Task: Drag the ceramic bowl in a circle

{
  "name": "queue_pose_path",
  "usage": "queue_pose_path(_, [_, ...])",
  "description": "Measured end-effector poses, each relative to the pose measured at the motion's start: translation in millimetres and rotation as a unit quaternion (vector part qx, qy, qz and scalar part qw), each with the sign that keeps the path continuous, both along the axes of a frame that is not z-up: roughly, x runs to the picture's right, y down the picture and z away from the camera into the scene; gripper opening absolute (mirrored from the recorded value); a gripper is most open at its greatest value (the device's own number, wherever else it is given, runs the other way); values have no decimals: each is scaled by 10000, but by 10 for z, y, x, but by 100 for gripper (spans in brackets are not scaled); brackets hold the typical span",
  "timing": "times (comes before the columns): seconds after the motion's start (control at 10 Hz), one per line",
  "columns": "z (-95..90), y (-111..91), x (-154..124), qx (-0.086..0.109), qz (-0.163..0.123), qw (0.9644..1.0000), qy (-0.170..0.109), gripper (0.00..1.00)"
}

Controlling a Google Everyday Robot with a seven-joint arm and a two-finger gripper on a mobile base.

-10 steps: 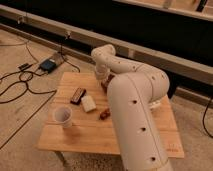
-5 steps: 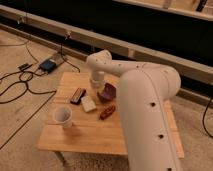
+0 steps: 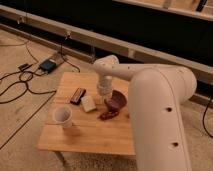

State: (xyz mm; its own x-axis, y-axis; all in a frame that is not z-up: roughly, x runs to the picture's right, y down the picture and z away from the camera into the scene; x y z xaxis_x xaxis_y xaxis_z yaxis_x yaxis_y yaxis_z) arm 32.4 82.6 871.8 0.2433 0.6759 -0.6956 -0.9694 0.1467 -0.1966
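maroon ceramic bowl (image 3: 116,100) on wooden table (image 3: 92,136), hand (image 3: 103,93) just beside it

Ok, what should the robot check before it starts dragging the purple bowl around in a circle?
1. End effector down beside the ceramic bowl: ok.
2. Firm hold on the bowl: cannot tell.
3. Bowl resting on the wooden table: ok.
4. Room for the circle: not ok. A reddish-brown object lies just in front of the bowl, and a pale block is close by.
5. White cup out of the way: ok.
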Motion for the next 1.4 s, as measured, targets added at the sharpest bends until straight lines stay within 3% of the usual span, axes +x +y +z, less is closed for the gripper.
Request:
queue_pose_path(0.3, [164, -115, 611, 111, 448, 9968, 652, 0])
queue_pose_path(0.7, [429, -502, 1244, 441, 795, 9881, 1242, 0])
queue_pose_path(1.0, [628, -824, 1281, 672, 693, 9871, 1278, 0])
queue_pose_path(1.4, [945, -1128, 748, 871, 409, 9915, 877, 0])
